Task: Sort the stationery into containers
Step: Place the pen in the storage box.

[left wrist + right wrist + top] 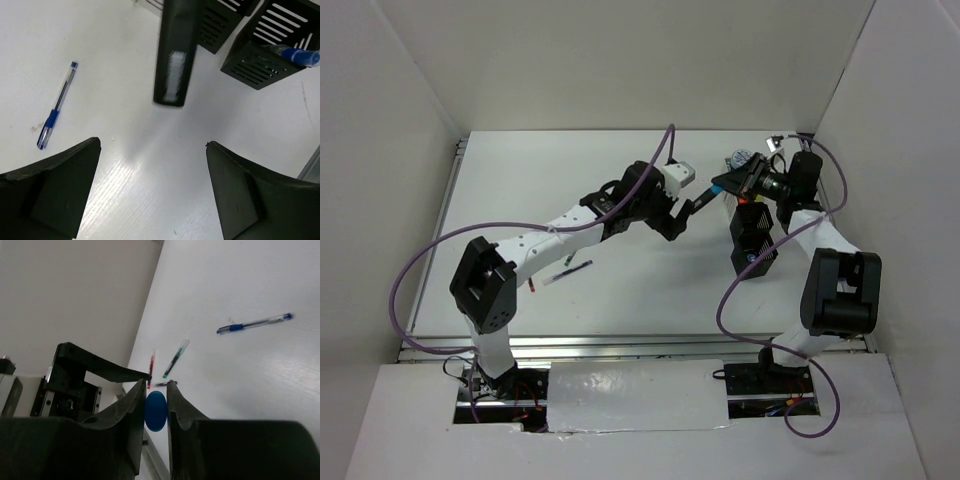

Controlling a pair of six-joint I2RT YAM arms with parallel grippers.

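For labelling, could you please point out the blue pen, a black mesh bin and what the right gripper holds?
blue pen [57, 105]: left wrist view, clear barrel.
black mesh bin [255, 67]: left wrist view, slotted wall.
blue cap [155, 411]: right wrist view, rounded end.

White table [650, 300], matte and faintly ribbed, edged along its near and left sides by a metal rail [620, 345]. At right, black mesh bins [753, 245] standing upright on the surface, close beside one another. On bare surface well apart from the bins, a clear-barrelled blue pen [57, 106], lying flat. Left of centre, toward the near edge, a dark pen with a green end [572, 267] and a red-ended pen [542, 283], both flat and slanted, near each other but apart. Just beside the red-ended pen in the right wrist view, a short dark item [165, 384], too small to identify.
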